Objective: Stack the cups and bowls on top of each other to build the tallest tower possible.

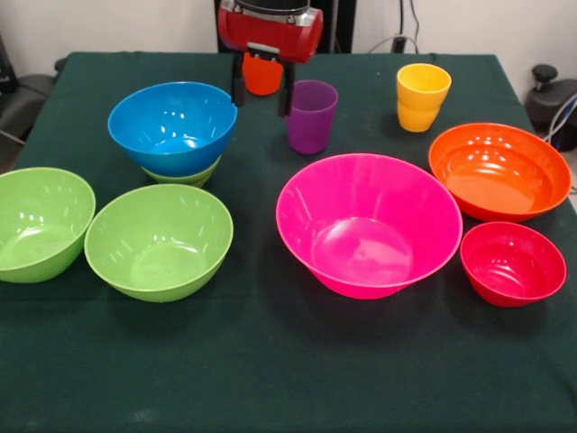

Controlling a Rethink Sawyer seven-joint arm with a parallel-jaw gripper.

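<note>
My gripper hangs at the table's far side, open, its two black fingers spread wide. An orange cup shows between them; I cannot tell whether they touch it. A purple cup stands just right of the gripper, and a yellow cup stands further right. A blue bowl sits on a lime green bowl, left of the gripper. Two more lime green bowls sit at the near left. A large pink bowl is in the middle, with an orange bowl and a small red bowl to its right.
A dark green cloth covers the table. The left green bowl sits at the table's left edge, and the orange bowl is close to the right edge. Cables and dark equipment lie beyond the far right corner.
</note>
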